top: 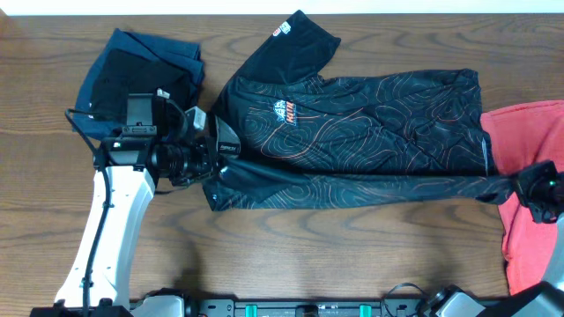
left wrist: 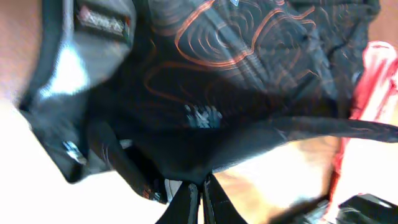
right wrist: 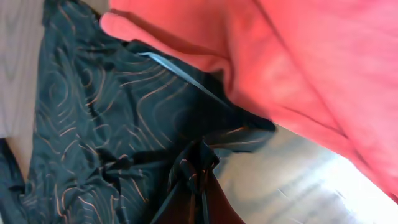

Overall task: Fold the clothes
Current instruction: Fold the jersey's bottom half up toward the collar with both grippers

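The black jersey with thin orange contour lines and a white-orange chest logo lies across the table's middle, one sleeve pointing to the back. Its near long edge is folded up over the body. My left gripper is shut on the jersey's near left edge; the left wrist view shows the fingers pinching dark cloth. My right gripper is shut on the jersey's near right corner, which bunches between the fingers in the right wrist view. A red T-shirt lies at the right under that arm.
Folded navy and black garments lie at the back left, next to my left arm. The red T-shirt fills the upper right of the right wrist view. Bare wood tabletop lies in front of the jersey.
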`<state>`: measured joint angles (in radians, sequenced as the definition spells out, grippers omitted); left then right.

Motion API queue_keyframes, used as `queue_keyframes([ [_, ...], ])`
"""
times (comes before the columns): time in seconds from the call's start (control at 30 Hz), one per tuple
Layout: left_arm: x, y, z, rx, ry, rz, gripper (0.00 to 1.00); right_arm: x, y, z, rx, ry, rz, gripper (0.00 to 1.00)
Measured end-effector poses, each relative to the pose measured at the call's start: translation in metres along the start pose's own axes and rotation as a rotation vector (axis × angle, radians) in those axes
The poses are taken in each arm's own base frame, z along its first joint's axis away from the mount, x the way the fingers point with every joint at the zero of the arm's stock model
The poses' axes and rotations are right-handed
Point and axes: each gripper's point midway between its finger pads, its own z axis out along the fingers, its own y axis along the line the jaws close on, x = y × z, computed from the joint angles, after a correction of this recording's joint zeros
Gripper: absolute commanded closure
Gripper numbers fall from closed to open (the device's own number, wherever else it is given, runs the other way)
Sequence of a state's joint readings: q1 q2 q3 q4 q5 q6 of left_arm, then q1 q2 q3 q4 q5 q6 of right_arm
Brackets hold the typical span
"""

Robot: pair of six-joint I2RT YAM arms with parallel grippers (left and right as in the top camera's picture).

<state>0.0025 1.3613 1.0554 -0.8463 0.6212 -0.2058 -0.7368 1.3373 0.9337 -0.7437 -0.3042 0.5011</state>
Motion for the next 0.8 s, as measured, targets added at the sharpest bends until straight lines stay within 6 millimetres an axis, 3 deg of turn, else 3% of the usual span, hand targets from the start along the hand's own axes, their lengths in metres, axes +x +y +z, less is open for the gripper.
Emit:
queue_keyframes([
  [0.27,-0.035,0.002,-0.002,-0.042,-0.139,0.150,0.94,-0.005,0.031,0.031,-0.067,0.003,-0.082,0.99],
  [0.7,-0.039,0.018,-0.001,-0.131,-0.151,0.165,0.93,0.001,0.058,0.078,-0.110,0.028,-0.168,0.98],
  [0.77,-0.039,0.021,0.002,-0.138,-0.142,0.160,0.91,0.001,0.064,0.082,-0.125,0.020,-0.186,0.90],
  [0.8,-0.039,0.022,0.003,-0.141,-0.138,0.160,0.86,0.001,0.068,0.083,-0.134,0.016,-0.192,0.77],
])
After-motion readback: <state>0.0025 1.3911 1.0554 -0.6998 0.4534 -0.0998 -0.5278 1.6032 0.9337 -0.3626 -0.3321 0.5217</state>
